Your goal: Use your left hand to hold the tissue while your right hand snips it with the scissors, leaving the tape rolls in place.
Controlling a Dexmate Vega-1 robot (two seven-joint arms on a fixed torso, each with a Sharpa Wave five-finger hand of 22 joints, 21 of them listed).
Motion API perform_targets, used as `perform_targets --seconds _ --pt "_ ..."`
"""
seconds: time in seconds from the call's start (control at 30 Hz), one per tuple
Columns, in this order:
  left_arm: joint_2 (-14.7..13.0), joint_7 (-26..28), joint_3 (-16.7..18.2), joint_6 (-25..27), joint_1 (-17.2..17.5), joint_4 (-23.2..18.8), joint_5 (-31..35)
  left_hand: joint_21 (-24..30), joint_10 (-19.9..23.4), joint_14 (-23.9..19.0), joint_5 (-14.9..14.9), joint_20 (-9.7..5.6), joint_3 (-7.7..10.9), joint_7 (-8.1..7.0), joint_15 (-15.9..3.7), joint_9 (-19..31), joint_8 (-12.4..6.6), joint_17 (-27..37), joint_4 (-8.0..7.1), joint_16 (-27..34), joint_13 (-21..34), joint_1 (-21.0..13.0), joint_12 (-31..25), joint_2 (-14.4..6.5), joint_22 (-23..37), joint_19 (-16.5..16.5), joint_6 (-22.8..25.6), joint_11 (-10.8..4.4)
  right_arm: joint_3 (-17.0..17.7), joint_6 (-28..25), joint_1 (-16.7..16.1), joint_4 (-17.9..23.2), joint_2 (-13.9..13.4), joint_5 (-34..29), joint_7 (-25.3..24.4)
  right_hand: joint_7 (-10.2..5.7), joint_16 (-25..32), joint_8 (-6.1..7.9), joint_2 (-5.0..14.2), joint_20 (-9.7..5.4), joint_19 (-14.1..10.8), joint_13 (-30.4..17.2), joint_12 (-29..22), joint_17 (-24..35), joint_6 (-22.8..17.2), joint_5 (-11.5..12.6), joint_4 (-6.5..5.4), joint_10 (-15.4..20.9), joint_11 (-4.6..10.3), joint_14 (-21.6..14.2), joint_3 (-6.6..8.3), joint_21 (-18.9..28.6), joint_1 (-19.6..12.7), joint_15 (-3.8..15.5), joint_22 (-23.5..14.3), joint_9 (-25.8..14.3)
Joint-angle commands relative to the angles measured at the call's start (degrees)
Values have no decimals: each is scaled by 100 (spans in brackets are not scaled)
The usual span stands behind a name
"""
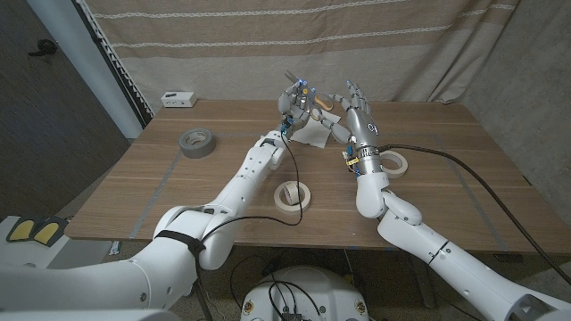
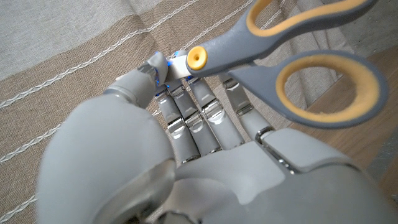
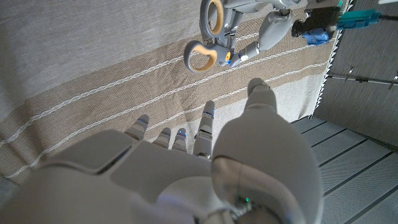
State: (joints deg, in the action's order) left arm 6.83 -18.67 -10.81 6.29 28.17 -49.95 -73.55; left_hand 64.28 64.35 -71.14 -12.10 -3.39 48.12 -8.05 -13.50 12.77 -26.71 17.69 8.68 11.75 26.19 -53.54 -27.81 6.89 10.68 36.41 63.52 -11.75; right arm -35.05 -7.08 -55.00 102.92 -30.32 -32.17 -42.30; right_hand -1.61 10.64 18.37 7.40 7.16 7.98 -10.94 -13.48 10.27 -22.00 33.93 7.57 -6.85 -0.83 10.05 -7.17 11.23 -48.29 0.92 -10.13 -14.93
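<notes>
My left hand (image 1: 294, 100) is raised over the far middle of the table and grips the grey scissors with yellow-lined handles (image 1: 318, 103) near the blades. In the left wrist view the scissors (image 2: 196, 58) lie across the fingertips of my left hand (image 2: 205, 155), handles sticking out sideways. My right hand (image 1: 355, 105) is raised just beside them with fingers spread and nothing in it. From the right wrist, my right hand (image 3: 186, 168) reaches toward the scissors (image 3: 217, 40) without touching them. The white tissue (image 1: 310, 135) lies on the table below both hands.
A grey tape roll (image 1: 196, 143) sits at the left, a beige roll (image 1: 293, 194) near the front middle, and a white roll (image 1: 393, 162) by my right forearm. A small white box (image 1: 177, 98) stands at the far left. A curtain hangs behind the table.
</notes>
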Motion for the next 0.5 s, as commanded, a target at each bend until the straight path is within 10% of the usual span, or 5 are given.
perform_targets --seconds 0.03,0.5 --pt "51 -18 5 72 -13 13 -48 18 101 -26 -24 -620 51 -7 -14 16 -23 15 -55 43 14 -21 -44 -55 4 -31 64 -11 -70 -173 26 -42 -27 -36 -11 -20 23 59 -12 -4 -44 -3 15 12 -100 50 -30 10 -11 126 -34 40 -74 -21 -20 -29" --pt "98 -48 -33 156 -26 38 -51 14 117 -27 -27 -608 61 2 -16 5 -21 14 -54 41 -2 -22 -40 -45 -3 -29 85 -9 -116 -404 76 -156 14 -105 -177 -30 20 102 -2 -4 -55 -3 8 12 -180 68 -41 43 -9 112 -42 37 -88 -9 -21 -61"
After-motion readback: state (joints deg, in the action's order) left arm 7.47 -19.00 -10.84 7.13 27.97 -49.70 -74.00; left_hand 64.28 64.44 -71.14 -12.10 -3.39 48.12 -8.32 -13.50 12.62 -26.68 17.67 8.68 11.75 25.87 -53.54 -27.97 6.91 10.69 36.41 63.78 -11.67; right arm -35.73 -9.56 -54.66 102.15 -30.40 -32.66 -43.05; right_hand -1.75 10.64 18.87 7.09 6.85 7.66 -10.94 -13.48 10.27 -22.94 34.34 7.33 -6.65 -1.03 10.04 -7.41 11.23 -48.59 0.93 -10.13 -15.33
